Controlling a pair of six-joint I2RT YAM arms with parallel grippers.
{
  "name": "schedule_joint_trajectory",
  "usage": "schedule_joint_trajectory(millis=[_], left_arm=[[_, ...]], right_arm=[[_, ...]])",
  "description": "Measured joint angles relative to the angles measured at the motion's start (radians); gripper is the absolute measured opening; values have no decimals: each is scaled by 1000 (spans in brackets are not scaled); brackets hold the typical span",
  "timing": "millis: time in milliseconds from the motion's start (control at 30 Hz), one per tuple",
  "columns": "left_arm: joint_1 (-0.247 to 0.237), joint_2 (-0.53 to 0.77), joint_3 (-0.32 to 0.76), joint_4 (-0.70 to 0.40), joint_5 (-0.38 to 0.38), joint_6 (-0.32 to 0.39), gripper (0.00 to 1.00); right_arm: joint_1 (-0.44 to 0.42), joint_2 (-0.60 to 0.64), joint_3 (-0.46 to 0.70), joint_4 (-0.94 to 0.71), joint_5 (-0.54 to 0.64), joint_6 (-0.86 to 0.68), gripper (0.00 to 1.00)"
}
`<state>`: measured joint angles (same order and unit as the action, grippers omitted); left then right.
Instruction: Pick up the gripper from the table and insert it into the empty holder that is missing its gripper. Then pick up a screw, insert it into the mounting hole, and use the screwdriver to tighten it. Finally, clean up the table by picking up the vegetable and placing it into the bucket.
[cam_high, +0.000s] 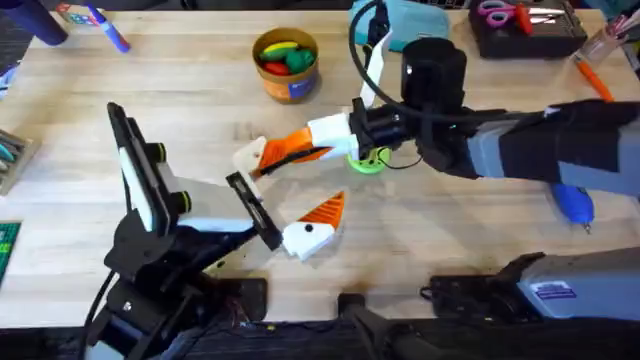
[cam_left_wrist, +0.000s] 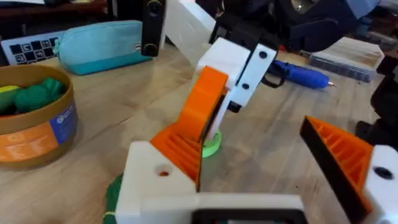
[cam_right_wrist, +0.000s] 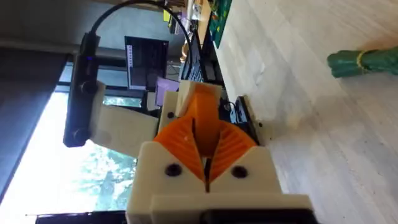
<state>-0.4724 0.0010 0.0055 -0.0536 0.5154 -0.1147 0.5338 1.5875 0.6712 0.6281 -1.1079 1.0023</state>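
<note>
Near the tabletop's middle the left gripper (cam_high: 265, 210) carries two orange fingers and is open, while the right gripper (cam_high: 262, 158), closed on the gripper (cam_high: 250, 155), hangs just beyond the rail's far end.

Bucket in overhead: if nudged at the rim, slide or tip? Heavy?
Probably slides: the bucket looks squat, wider than tall. Likely light, being a small tub with only a few toy vegetables inside. Its smooth round wall may slip in a pinch.

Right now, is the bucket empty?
No, in the overhead view the bucket holds yellow, red and green vegetables.
</note>
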Motion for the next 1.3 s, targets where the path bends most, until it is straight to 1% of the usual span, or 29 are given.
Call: schedule_joint_trajectory(millis=[233, 400, 567, 1167, 1300], left_arm=[[0, 6, 0, 0, 34, -1, 992], [0, 6, 0, 1, 76, -2, 992], [6, 5, 0, 0, 95, -7, 992], [6, 5, 0, 0, 102, -18, 992], [6, 5, 0, 0, 102, -17, 992]], right_arm=[[-5, 0, 0, -3, 5, 9, 11], [-2, 0, 0, -6, 0, 16, 11], [-2, 0, 0, -22, -12, 16, 11], [0, 0, 1, -34, -15, 15, 11], [0, 0, 1, -41, -15, 19, 78]])
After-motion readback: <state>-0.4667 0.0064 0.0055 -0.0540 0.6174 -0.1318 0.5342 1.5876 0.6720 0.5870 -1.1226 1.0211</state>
